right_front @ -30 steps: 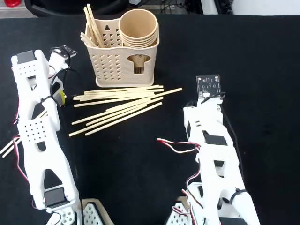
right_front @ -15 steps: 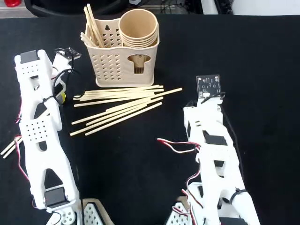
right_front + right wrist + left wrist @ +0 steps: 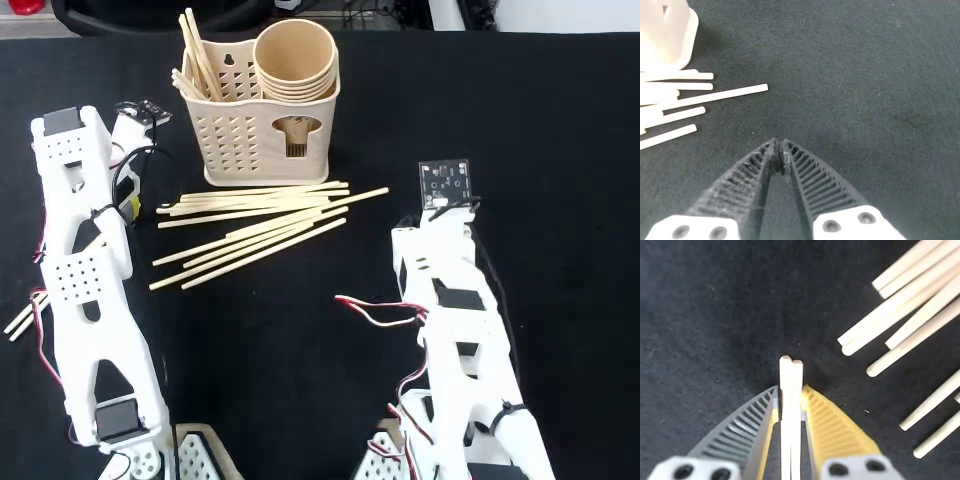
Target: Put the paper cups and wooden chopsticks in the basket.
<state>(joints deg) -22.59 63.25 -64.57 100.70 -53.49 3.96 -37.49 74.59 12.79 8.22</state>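
Left gripper (image 3: 790, 392) clamped a pair of wooden chopsticks (image 3: 791, 371), tips poking out ahead; loose chopsticks (image 3: 250, 225) lay just beside it, before the basket (image 3: 240, 140) holding paper cups (image 3: 295, 55).

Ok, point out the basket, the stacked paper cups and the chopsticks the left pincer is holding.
basket (image 3: 262, 150): high view, perforated front wall.
paper cups (image 3: 293, 52): high view, inside of the top cup.
held chopsticks (image 3: 791, 375): left wrist view, shafts near their ends.
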